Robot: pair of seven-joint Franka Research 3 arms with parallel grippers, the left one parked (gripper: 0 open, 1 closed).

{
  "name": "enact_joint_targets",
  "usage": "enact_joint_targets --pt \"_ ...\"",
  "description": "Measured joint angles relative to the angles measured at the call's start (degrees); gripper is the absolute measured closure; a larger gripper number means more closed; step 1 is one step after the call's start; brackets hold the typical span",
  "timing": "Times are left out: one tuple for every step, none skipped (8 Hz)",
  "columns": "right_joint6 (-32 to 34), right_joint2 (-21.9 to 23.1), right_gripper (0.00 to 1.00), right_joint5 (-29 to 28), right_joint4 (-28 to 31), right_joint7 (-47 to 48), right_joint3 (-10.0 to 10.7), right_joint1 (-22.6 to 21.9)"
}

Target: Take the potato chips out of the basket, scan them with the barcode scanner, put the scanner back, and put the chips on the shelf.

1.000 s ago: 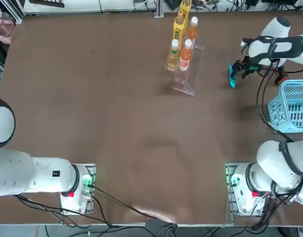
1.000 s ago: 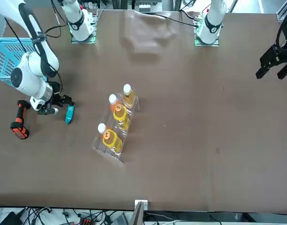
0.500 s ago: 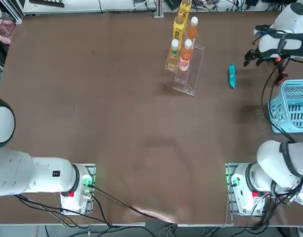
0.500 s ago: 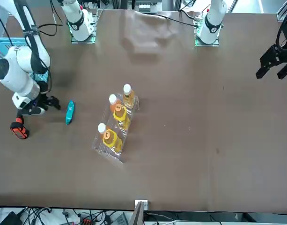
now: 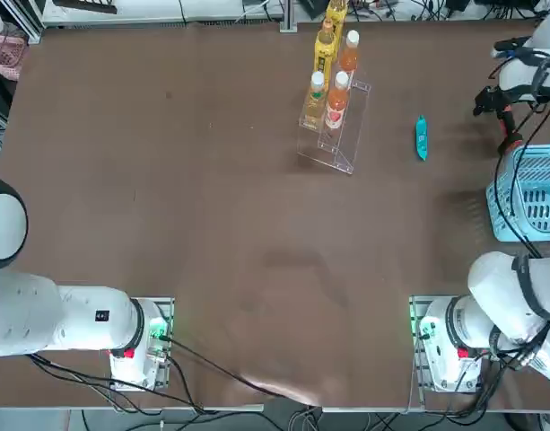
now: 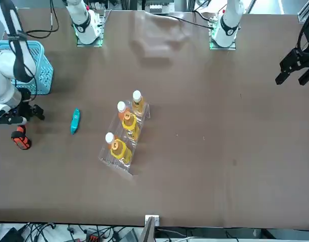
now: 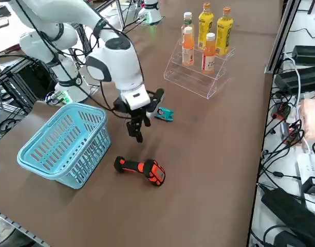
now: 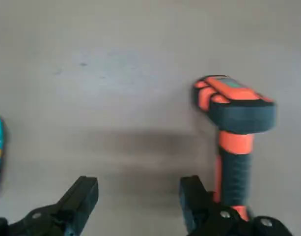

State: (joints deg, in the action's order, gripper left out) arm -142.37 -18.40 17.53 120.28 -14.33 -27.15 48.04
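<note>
The chips [image 5: 421,137] are out of the basket [image 7: 90,159], so the first job looks done. They lie by themselves on the tabletop [image 5: 230,197], near the hand [image 8: 138,189] but not in it. The hand is wide and holds nothing.

The scanner [image 8: 236,167] is on the tabletop too, close by the hand, on its other side from the chips. I can't tell if the chips have had their scan. My guess is that they haven't, and that the hand is on its way to get the scanner. If so, there is a lot left: grab the scanner, point it at the chips, put it back, then pick up the chips and put them on the shelf [image 7: 190,85].

The shelf is well away from the hand, past the chips. It is see-through, with little steps. Orange bottles [image 7: 208,53] and yellow bottles [image 7: 223,32] are on it, but no chips. The basket is close to the hand, toward the robot's own body.

The chips are in a small blue-green pack, long and thin, a bit like a little boat. It stands on its long edge, with light marks on its front and a small orange patch. It looks thin, so the hand may need to go down low to pick it up. A hard squeeze might crush it.
</note>
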Motion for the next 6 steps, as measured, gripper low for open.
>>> enact_joint_targets --pt "0.0 -1.2 0.0 0.1 -1.5 -2.8 0.1 2.1" --pt "0.0 -2.5 0.0 0.1 -2.5 -5.0 0.1 4.3" --pt "-0.1 -4.2 0.0 0.1 -3.4 -6.9 0.2 6.1" --pt "-0.5 -6.1 0.0 0.2 -4.2 -8.4 0.2 7.3" --pt "-0.7 -8.0 0.0 0.3 -5.1 -9.3 0.2 8.0" --pt "-1.0 -9.5 0.0 0.6 -5.8 -9.8 0.2 8.5"
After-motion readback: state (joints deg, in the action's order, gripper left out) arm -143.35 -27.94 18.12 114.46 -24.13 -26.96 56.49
